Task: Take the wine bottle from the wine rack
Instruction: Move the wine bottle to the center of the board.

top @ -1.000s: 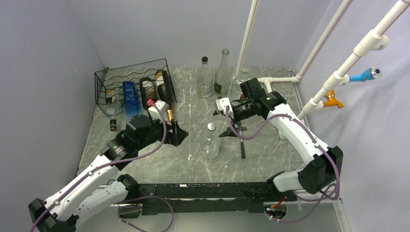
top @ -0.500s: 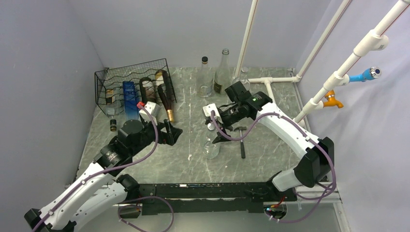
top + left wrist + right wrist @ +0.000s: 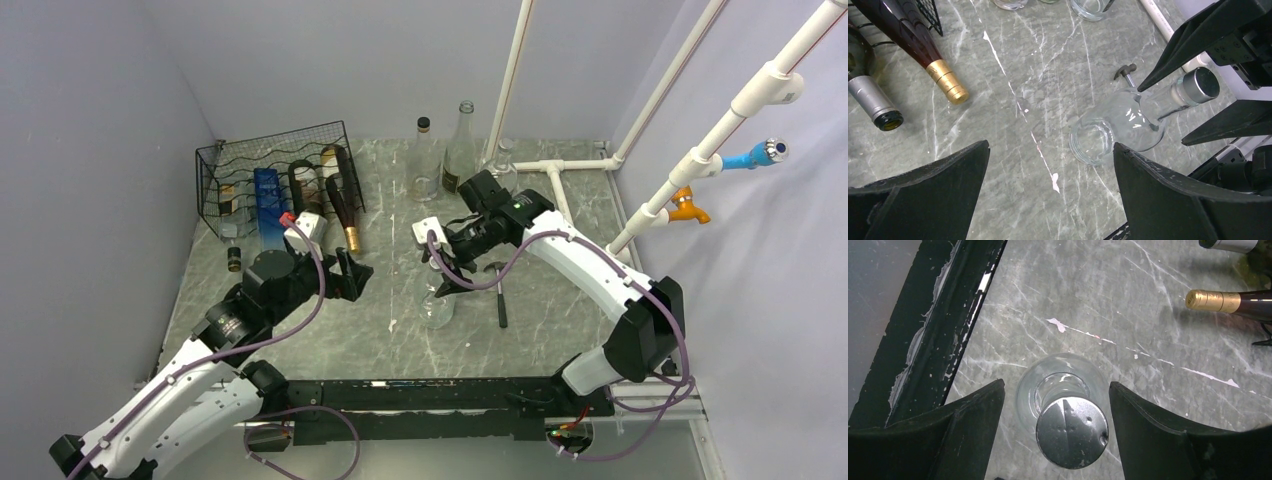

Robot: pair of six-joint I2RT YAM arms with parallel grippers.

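The wine rack [image 3: 240, 165] sits at the far left corner of the bench [image 3: 400, 330], a black wire box holding a blue bottle [image 3: 268, 205] and several dark ones lying down. The wine bottle [image 3: 345, 215] with the gold foil neck lies at the rack's right end, its body inside the wires and its neck poking out onto the stone; nothing is touching it. A second dark bottle with a silver foil neck [image 3: 870, 97] lies just beside it. The left claw [image 3: 1050, 147] hovers near those necks, spread wide with only bare bench between its fingers. The right claw [image 3: 1056, 385] is out in the middle, over a clear bottle [image 3: 1135, 120] with a silver cap that stands upright; its fingers straddle the cap with a clear gap on one side, so it is open and gripping nothing. A small dark hammer [image 3: 500, 295] lies just to the right of that bottle. Three more bottles [image 3: 425, 160] stand upright at the back.
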